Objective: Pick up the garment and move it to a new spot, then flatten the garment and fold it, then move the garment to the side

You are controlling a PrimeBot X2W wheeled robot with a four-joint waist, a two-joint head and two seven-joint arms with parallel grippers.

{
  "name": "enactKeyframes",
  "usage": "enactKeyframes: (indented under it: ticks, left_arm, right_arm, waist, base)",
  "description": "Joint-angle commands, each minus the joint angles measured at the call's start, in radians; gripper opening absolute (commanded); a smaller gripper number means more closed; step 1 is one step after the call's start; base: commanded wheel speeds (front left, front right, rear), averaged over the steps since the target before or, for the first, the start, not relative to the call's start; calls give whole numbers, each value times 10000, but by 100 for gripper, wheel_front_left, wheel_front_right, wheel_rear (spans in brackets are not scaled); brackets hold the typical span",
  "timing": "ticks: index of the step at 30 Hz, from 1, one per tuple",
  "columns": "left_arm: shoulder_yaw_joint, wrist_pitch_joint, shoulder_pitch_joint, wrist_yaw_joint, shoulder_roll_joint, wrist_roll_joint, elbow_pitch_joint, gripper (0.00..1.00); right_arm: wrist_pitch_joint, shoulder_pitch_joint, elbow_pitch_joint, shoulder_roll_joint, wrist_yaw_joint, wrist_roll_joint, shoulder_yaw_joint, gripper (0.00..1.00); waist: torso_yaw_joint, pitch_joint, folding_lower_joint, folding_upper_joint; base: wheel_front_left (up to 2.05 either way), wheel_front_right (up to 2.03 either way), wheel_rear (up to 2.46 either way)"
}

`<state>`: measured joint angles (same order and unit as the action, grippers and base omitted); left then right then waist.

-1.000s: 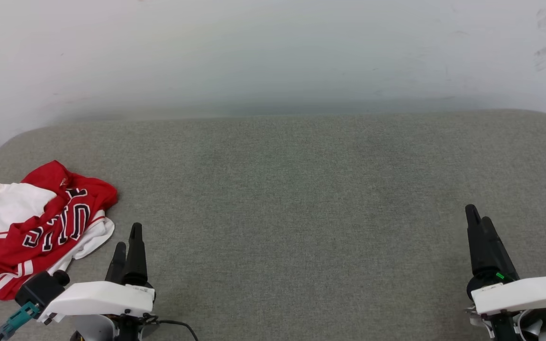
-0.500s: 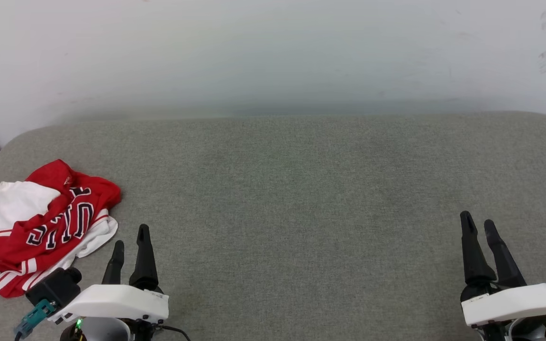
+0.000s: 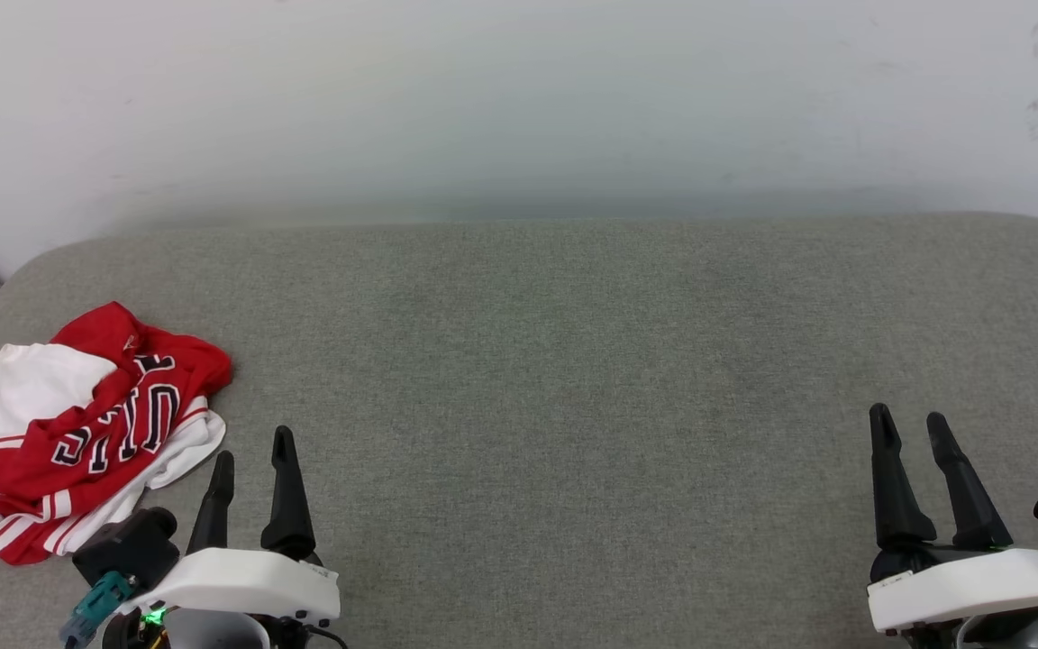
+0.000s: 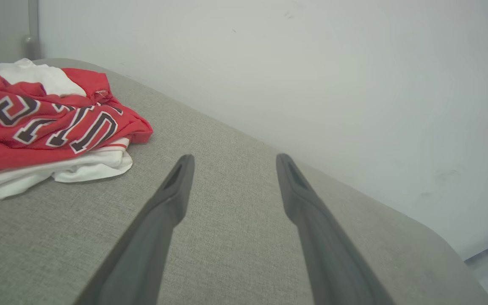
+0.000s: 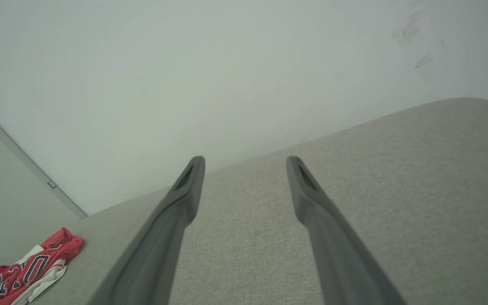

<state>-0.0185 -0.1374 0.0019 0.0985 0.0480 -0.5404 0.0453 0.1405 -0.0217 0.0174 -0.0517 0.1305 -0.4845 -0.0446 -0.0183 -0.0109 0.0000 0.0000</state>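
Grey cushion (image 3: 573,361), broad. Garment (image 3: 77,433) heaped at its left end: light, limp, likely to sag and trail, so best pinched at a raised red fold. Left gripper (image 3: 253,443) sits just right of it, right gripper (image 3: 907,414) well apart; both spread wide, holding nothing.

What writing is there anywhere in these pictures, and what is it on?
"CHIC", as best it reads: dark white-outlined block letters on the crumpled red and white jersey-style shirt, upside down in the head view; further letters lost in folds.
Small white mark near the shirt's red top edge: too small to read.
Grey padded surface and pale wall: no writing.
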Motion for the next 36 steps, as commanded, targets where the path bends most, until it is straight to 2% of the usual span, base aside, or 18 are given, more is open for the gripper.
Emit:
enactKeyframes:
  ticks: [1,19,36]
  left_arm:
    - [-24,-118,36,58,24,273,-147,100]
    - [-357,-560,286,294,26,2055,-294,100]
    - [-627,-899,486,417,27,3290,-326,100]
  right_arm:
    - [87,47,-165,11,3,315,34,100]
    - [526,-235,-303,16,2,2105,116,100]
    - [867,-459,-335,21,2,3138,135,100]
  waist:
    - [-3,2,0,0]
    - [-72,-32,0,0]
    - [-115,-12,0,0]
  base:
    - [0,0,0]
    - [0,0,0]
    - [0,0,0]
